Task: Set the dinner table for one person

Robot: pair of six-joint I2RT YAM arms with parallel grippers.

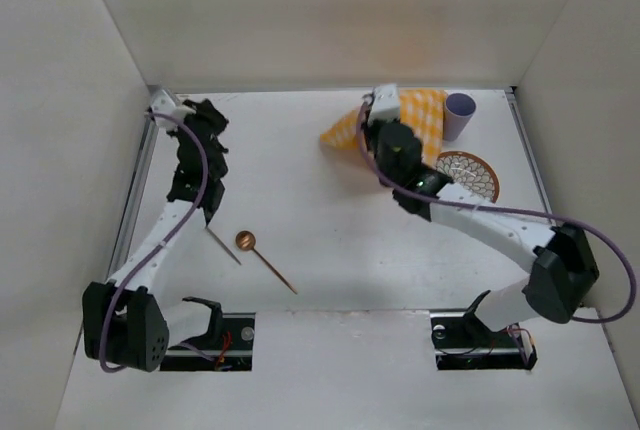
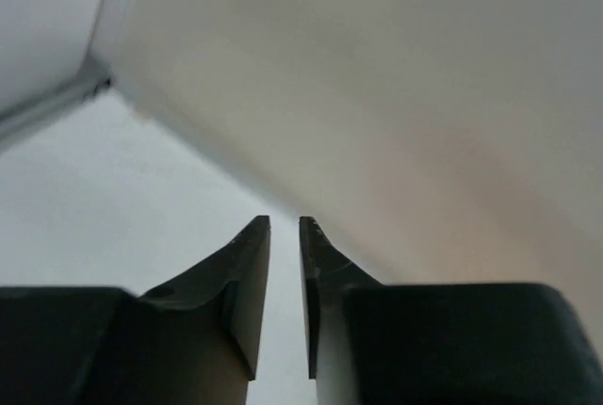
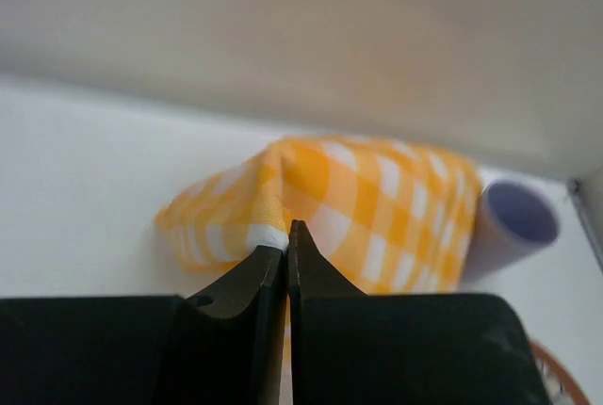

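Bench (image 1: 330, 210): white and matte, filling the floor of the walled cell, carrying everything below.
Checked cloth (image 3: 377, 198): yellow and white, bunched at the far right of the bench, one fold drawn up into a peak.
Right gripper (image 3: 286, 235): closed tight on that fold's edge.
Left gripper (image 2: 285, 226): far left corner, only a narrow slit between the fingers, nothing between them.
Plate (image 1: 468, 175): patterned, round, right side, just nearer than the cloth.
Cup (image 1: 460, 115): lilac, just right of the cloth.
Spoon (image 1: 262, 255): copper-coloured, near left, lying diagonally.
Thin utensil (image 1: 223, 246): just left of the spoon (its type is too slim to tell).
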